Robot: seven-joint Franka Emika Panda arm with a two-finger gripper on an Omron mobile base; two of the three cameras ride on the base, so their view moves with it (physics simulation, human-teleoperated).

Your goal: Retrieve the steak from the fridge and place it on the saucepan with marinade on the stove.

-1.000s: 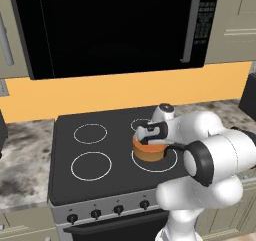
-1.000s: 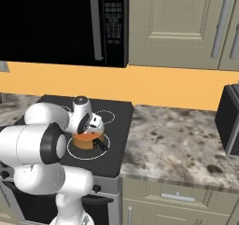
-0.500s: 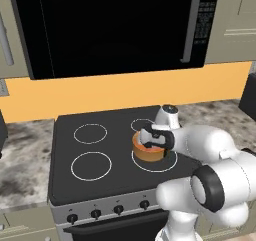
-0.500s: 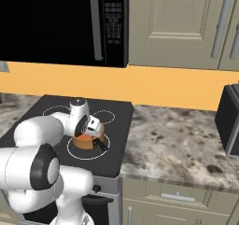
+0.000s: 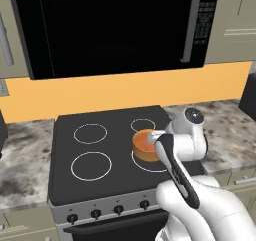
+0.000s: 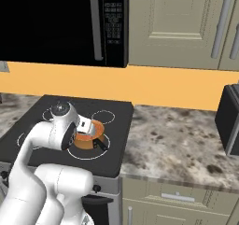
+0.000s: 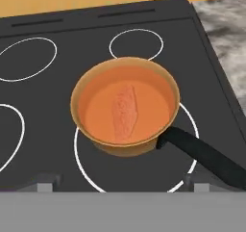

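A: Tool (image 7: 122, 184) status? Hand view shows just the two finger tips (image 7: 45, 182) at the bottom edge, set wide apart, nothing between them. I read it as spread and empty.

B: Agreed. In the base views the hand sits at the saucepan's rim, on its near side, wrist bent over the front right burner. Tool itself is mostly blocked by the arm there, so the hand view is the one to trust.

A: Steak (image 7: 125, 111)?

B: Lying flat in the saucepan, about centre, in the marinade (image 7: 93, 106). Long axis runs roughly toward the camera. It touches neither finger.

A: Pan position?

B: On the front right ring of the stove (image 5: 107, 177), handle (image 7: 202, 154) pointing off toward the counter (image 6: 186, 140) side. Upright, not tilted.

A: So the place step looks done. Fridge part is over, judging by where the meat lies.

B: That's my read. What remains is a clean exit: lift straight up and away, tips kept wide, clear of the rim and the handle. A sideways swing risks clipping the handle and shoving the pan off its ring.
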